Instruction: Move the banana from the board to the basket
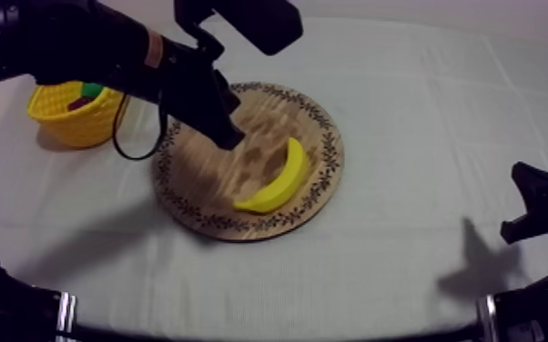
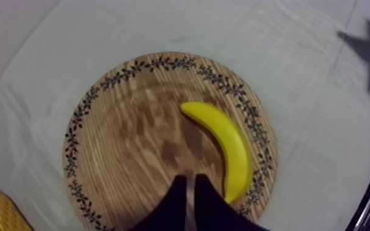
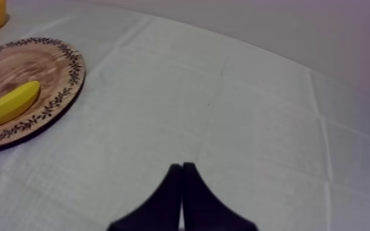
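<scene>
- The banana [image 1: 278, 175] lies on the board [image 1: 196, 177], near its 4 o'clock rim, with its ends toward 1 and 7 o'clock.
- It is a toy, so probably light and stiff, with a smooth skin that could slip. The thick middle, gripped across the curve, looks the safest hold.
- The left pincer [image 1: 230, 136] hangs over the board's 11 o'clock part, just short of the banana. Its arm reaches in from 10 o'clock, tips aimed down at the wood.
- Its fingers lie together on nothing and must part before any grasp.
- The basket [image 1: 73, 114] stands near the board at its 10 o'clock, not touching.
- The right pincer [image 1: 537, 205] rests at the table's [image 1: 423, 118] 4 o'clock edge, fingers together, empty.
</scene>
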Motion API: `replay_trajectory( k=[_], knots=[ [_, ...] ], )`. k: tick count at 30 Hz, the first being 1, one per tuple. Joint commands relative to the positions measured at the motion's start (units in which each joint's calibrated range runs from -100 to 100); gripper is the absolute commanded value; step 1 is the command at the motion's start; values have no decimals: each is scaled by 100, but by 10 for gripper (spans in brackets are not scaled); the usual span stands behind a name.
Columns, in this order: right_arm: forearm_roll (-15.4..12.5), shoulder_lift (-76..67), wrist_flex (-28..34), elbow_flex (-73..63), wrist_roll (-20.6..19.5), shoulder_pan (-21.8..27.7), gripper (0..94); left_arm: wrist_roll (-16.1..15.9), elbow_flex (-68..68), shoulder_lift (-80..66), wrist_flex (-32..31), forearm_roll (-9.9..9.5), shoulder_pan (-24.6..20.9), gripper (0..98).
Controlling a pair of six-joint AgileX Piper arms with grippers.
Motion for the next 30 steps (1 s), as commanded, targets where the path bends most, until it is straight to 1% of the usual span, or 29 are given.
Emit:
replay_trajectory(
  k=[1, 6, 8, 10, 12, 16, 23, 30],
  knots=[
    [0, 0, -8, -3, 0, 0, 3, 39, 18, 13, -54, 34, -3, 196],
    [0, 0, -8, -3, 0, 0, 3, -39, 90, 38, 15, 247, -30, 546],
    [0, 0, -8, -3, 0, 0, 3, -85, 93, 51, 149, 336, -34, 643],
    [0, 0, -8, -3, 0, 0, 3, -114, 49, 73, 341, 409, -25, 706],
    [0, 0, -8, -3, 0, 0, 3, -110, -10, 109, 505, 455, -15, 740],
    [0, 0, -8, -3, 0, 0, 3, -55, -148, 232, 691, 505, -8, 764],
    [0, 0, -8, -3, 0, 0, 3, 193, -488, 585, 937, 492, 26, 787],
    [0, 0, -8, -3, 0, 0, 3, 465, -809, 1135, 996, 483, 89, 788]
  ],
)
